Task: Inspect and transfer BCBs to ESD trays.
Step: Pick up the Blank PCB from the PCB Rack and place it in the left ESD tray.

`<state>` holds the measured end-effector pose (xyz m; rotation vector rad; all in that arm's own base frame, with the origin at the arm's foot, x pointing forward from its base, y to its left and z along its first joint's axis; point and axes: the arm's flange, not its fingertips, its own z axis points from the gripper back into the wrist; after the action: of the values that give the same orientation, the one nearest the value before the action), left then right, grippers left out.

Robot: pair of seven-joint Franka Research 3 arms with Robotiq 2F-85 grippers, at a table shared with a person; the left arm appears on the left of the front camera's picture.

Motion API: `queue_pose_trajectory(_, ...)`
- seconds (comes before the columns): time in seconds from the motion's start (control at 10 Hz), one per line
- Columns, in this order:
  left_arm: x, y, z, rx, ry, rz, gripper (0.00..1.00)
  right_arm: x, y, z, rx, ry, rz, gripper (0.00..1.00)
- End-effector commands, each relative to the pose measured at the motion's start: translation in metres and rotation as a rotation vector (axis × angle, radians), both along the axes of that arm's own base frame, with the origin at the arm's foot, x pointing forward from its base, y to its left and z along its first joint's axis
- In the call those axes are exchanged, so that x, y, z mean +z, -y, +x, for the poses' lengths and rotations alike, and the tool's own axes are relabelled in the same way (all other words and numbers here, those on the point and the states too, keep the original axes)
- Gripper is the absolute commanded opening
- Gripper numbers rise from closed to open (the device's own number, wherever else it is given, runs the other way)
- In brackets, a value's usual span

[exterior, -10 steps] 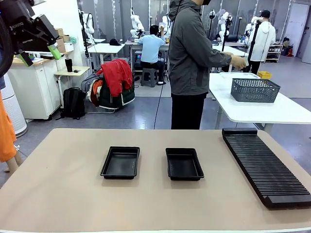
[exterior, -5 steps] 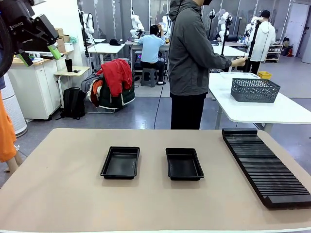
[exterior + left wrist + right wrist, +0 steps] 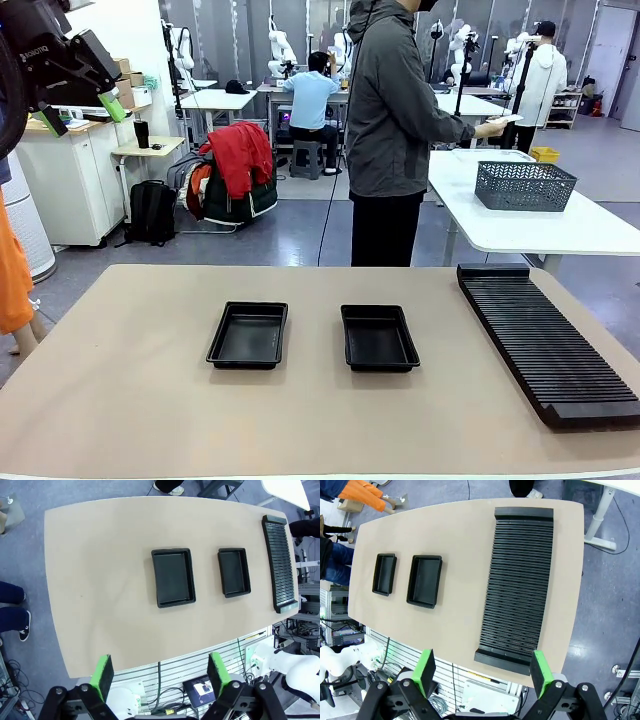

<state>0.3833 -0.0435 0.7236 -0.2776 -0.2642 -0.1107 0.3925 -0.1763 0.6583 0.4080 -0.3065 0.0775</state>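
Two empty black ESD trays lie side by side mid-table. From above they appear as trays in the left wrist view and as trays in the right wrist view. The person at the far side faces a white side table, and one hand holds a thin flat pale board, seen edge-on, likely a BCB. My left gripper hangs high at the upper left, open and empty. My right gripper is also high above the table, open and empty.
A long black ribbed rack runs along the table's right side, also seen as the rack. A grey wire mesh basket stands on the white side table behind. The tan table is bare around the trays.
The person's hand has stayed at about the same height and now holds the thin board level at chest height. Neither arm has moved.
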Motion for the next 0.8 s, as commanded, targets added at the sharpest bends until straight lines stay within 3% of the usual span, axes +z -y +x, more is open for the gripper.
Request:
queue_pose_trajectory(0.0, 0.0, -0.001, 0.0, 0.008, 0.007, -0.002, 1.0, -0.001, -0.001, -0.003, 0.002, 0.001, 0.002, 1.0)
queue_pose_trajectory(0.3, -0.008, -0.012, 0.009, 0.007, -0.056, -0.077, 1.0, -0.001, -0.001, -0.003, 0.002, 0.001, 0.002, 1.0)
queue_pose_trajectory(0.7, -0.014, -0.023, 0.011, 0.087, -0.075, -0.138, 1.0, -0.001, -0.001, -0.003, 0.002, 0.001, 0.002, 1.0)
